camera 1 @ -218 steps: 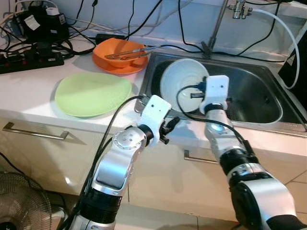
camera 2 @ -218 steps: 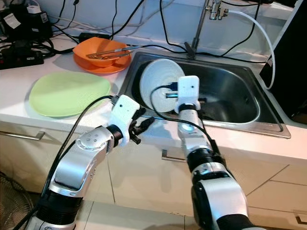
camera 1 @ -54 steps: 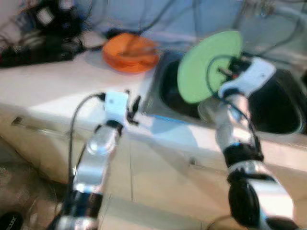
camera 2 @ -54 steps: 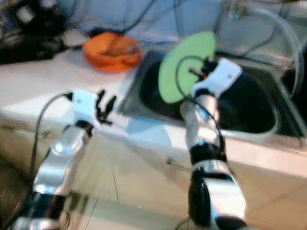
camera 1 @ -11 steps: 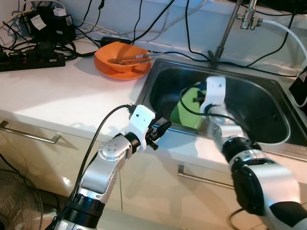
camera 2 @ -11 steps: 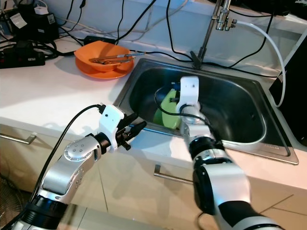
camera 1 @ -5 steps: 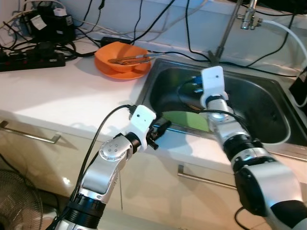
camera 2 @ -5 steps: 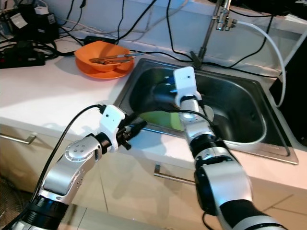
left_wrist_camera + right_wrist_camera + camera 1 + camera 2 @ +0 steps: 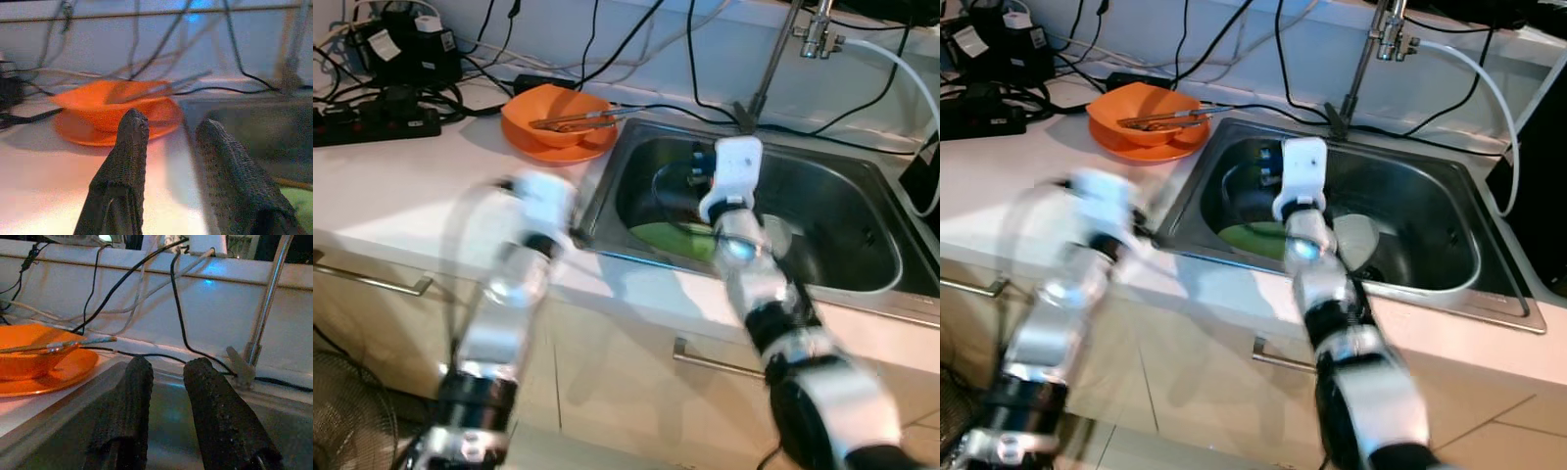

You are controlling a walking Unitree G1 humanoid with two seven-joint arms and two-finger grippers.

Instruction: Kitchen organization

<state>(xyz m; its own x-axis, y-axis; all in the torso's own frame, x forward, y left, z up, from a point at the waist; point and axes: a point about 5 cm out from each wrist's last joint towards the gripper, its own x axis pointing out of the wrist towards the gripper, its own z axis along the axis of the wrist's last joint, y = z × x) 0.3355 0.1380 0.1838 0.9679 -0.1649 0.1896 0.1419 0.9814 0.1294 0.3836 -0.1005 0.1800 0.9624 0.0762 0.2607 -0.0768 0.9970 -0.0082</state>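
1. The right hand [image 9: 164,396] hung over the left part of the steel sink [image 9: 842,211], its two black fingers [image 9: 128,401] parted by a narrow gap with nothing held between them.
2. The right arm reached up from the near edge of the sink, its white wrist block [image 9: 732,171] above the basin.
3. The green plate [image 9: 671,238] lay flat on the sink floor near the front wall, below and just beside that wrist block.
4. A pale round dish [image 9: 1356,238] lay in the basin just to the right of the green plate, partly behind the arm.
5. The left hand [image 9: 171,142] was over the white worktop [image 9: 401,186], near the sink's left rim, fingers apart and empty.
6. In the head views the left arm [image 9: 514,274] was a motion-blurred streak, so its exact pose could not be read there.
7. An orange bowl [image 9: 555,117] stood on an orange plate [image 9: 1141,142] at the back of the worktop, just left of the sink, with metal tongs [image 9: 582,119] resting across the bowl.
8. Black cables [image 9: 636,59] trailed along the back wall, and a faucet [image 9: 808,29] rose behind the sink with a white hose [image 9: 901,69] curving off to the right.
9. A power strip [image 9: 372,122] and a black adapter [image 9: 406,54] sat at the far left of the worktop.
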